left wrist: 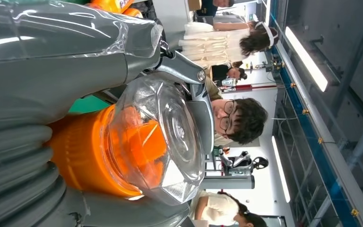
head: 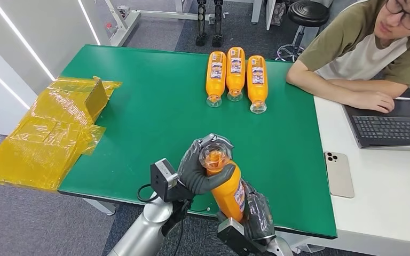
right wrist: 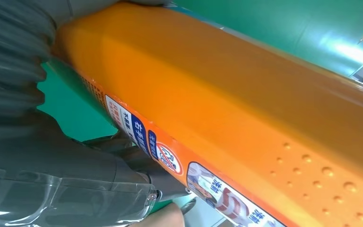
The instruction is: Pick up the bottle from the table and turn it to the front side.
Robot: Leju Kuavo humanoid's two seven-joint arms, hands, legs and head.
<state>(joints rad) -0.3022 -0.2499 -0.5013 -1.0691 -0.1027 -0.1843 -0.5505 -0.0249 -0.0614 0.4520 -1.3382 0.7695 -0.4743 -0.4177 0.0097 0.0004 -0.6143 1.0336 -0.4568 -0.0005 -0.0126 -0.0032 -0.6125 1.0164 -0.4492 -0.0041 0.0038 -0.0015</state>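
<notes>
The bottle [head: 228, 186] is held clear of the green surface [head: 155, 122], near its front edge, between both hands. The left hand [head: 203, 165] is wrapped round the cap end, its fingers closed about the clear faceted cap [left wrist: 163, 142], while the right hand [head: 256, 210] is closed on the lower body from underneath. In the right wrist view the printed label strip [right wrist: 165, 158] is seen running along one edge of the bottle, turned sideways, so the front side is judged not yet fully presented.

For the turn to go well, one hand should be kept firm while the other is eased and re-seated, so that the bottle is never left unsupported. The rotation is best made about the long axis, in small steps, and checked against the label. The bottle should be kept above the surface, not beyond its edge, so that a slip would be caught.

The body is smooth, glossy orange plastic with flattened sides and rounded corners; a patch of raised dots [right wrist: 331, 175] offers some grip, but elsewhere the skin is probably slippery against the hard grey fingers. The cap is rigid and transparent. Three like bottles [head: 235, 77] lie side by side at the far side of the surface, and crumpled yellow film [head: 53, 133] lies over its left edge.
</notes>
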